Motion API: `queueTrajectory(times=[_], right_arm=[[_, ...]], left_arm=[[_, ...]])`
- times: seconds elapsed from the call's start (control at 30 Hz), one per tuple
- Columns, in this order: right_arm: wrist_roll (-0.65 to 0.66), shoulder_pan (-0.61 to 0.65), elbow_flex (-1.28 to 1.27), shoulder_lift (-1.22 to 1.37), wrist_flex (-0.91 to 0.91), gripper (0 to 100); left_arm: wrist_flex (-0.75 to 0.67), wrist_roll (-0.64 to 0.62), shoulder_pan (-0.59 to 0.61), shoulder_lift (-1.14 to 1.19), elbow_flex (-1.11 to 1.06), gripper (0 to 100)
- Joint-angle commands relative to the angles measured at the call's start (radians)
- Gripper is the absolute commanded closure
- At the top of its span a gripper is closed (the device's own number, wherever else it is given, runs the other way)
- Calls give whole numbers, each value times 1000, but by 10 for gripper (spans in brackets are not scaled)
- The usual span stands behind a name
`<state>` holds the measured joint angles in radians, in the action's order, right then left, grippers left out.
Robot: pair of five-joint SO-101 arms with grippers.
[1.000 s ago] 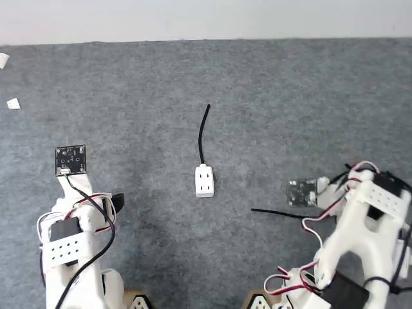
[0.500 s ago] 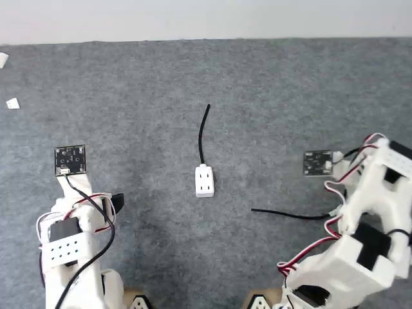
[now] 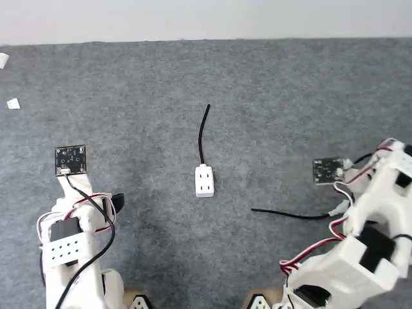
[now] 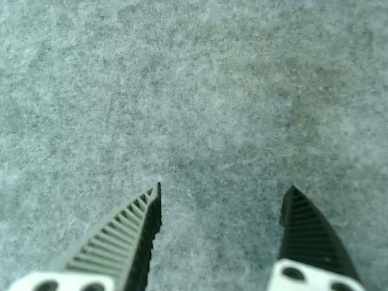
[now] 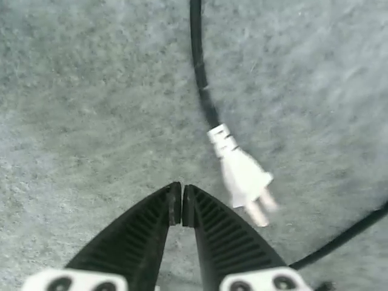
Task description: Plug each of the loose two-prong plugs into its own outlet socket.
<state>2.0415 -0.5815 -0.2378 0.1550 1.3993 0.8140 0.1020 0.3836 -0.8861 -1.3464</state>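
Note:
A white outlet block [image 3: 205, 181] lies mid-table on the grey mat, with a black cord [image 3: 203, 134] running away from it toward the back. A second black cord [image 3: 290, 214] stretches from the mat's middle toward the right arm. Its white two-prong plug [image 5: 242, 176] lies flat on the mat, just beyond and beside my right gripper [image 5: 182, 203], which is shut and empty. My left gripper [image 4: 221, 209] is open over bare mat near the front left, with nothing between its fingers.
The left arm [image 3: 76, 235] stands at the front left and the right arm [image 3: 364, 241] at the front right. Two small white scraps [image 3: 13, 103] lie at the far left edge. A pale strip runs beyond the mat's back edge.
The right arm has swung outward to the right, its wrist camera board shifting from beside the cord's end toward the table's right edge. The left arm, outlet and cords have stayed put.

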Motion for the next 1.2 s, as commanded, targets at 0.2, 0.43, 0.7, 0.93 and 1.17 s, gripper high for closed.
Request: queueTrajectory(times=[0.2, 0.43, 0.7, 0.93, 1.17], right_arm=[[-80, 64, 31, -35, -97, 988], [-78, 28, 83, 84, -130, 988], [3, -45, 91, 101, -56, 988], [11, -71, 87, 111, -76, 988], [11, 7, 106, 35, 61, 988]], left_arm=[[-18, 0, -2, -17, 8, 702], [-18, 0, -2, -17, 8, 702], [-18, 0, -2, -17, 8, 702], [-18, 0, -2, -17, 8, 702], [-18, 0, -2, -17, 8, 702]])
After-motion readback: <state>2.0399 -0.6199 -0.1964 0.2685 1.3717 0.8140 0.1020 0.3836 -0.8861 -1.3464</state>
